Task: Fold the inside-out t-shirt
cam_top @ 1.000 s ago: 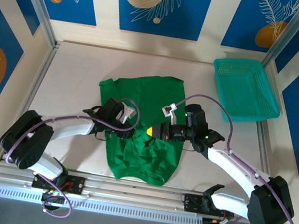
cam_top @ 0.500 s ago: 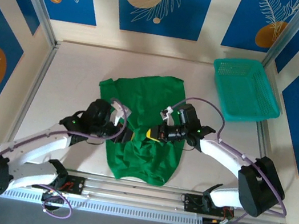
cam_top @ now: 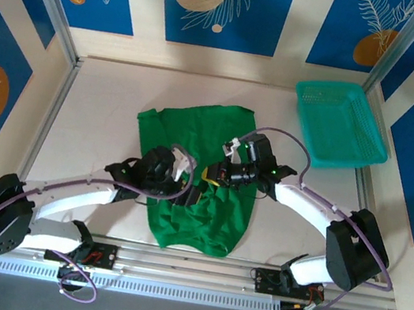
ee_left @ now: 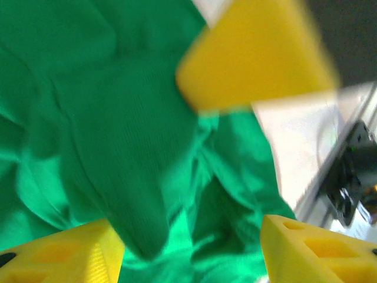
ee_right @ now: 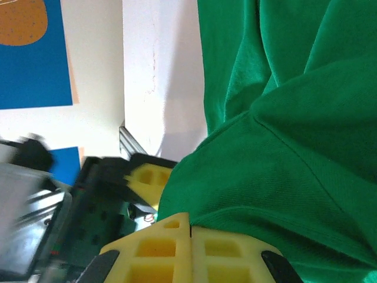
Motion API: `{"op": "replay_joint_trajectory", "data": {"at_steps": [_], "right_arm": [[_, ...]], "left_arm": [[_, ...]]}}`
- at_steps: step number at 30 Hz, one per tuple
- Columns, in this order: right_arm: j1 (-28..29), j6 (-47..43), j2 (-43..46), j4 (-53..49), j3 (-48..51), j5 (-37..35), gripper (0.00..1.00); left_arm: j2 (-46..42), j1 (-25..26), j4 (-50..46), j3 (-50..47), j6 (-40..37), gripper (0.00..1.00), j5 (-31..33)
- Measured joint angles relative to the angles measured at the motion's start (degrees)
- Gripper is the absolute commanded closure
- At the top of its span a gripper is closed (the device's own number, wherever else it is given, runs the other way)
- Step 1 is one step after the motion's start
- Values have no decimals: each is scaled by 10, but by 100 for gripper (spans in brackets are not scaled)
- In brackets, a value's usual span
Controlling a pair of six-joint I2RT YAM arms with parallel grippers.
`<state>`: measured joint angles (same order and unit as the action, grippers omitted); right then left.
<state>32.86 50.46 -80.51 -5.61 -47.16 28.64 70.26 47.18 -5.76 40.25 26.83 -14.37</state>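
The inside-out t-shirt (cam_top: 192, 130), bright green and wrinkled, lies in the middle of the table with its lower half bunched (cam_top: 204, 217). My right gripper (cam_top: 211, 176) is over the shirt's centre. In the right wrist view its yellow fingertips (ee_right: 189, 227) are pressed together on a hem of green cloth (ee_right: 283, 165). My left gripper (cam_top: 189, 193) hovers just left of it, open. Its two yellow fingers (ee_left: 59, 253) stand wide apart over the rumpled cloth (ee_left: 135, 147), gripping nothing. A finger (ee_left: 259, 53) of the right gripper shows above them.
A teal mesh basket (cam_top: 341, 124) stands at the back right of the table. The metal frame rail (cam_top: 187, 268) runs along the near edge by the arm bases. Bare tabletop (cam_top: 93, 119) lies left of the shirt.
My left gripper has moved right, toward the right gripper over the shirt's middle, and its jaws have opened wider. The right gripper has shifted slightly left, staying shut.
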Motion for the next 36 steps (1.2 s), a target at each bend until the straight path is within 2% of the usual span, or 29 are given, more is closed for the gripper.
{"op": "replay_joint_trajectory", "data": {"at_steps": [6, 11, 14, 17, 19, 22, 24, 26, 30, 36], "right_arm": [[-7, 4, 68, -17, 0, -6, 100], [-13, 3, 124, -38, 0, -16, 100], [-14, -10, 133, -54, 0, -28, 100], [-12, -33, 125, -62, 0, -42, 85], [4, -71, 124, -55, 7, -75, 71], [78, -154, 146, -43, 40, -147, 62], [137, -206, 162, -45, 55, -179, 59], [170, -241, 166, -42, 56, -195, 56], [178, -276, 139, -10, 59, -227, 48], [186, -367, 88, 51, 75, -283, 44]], "left_arm": [[16, -24, -42, 45, -10, 100, 76], [-1, -65, -98, 53, -66, 100, 87], [-44, -89, -106, 50, -99, 100, 52], [-70, -95, -97, 49, -114, 100, -7], [-72, -94, -85, 47, -113, 100, -43], [-69, -95, -75, 40, -112, 100, -80], [-67, -95, -72, 40, -108, 100, -97], [-67, -95, -67, 39, -104, 100, -110], [-63, -94, -57, 39, -98, 100, -125], [-51, -95, -48, 38, -86, 100, -138]]}}
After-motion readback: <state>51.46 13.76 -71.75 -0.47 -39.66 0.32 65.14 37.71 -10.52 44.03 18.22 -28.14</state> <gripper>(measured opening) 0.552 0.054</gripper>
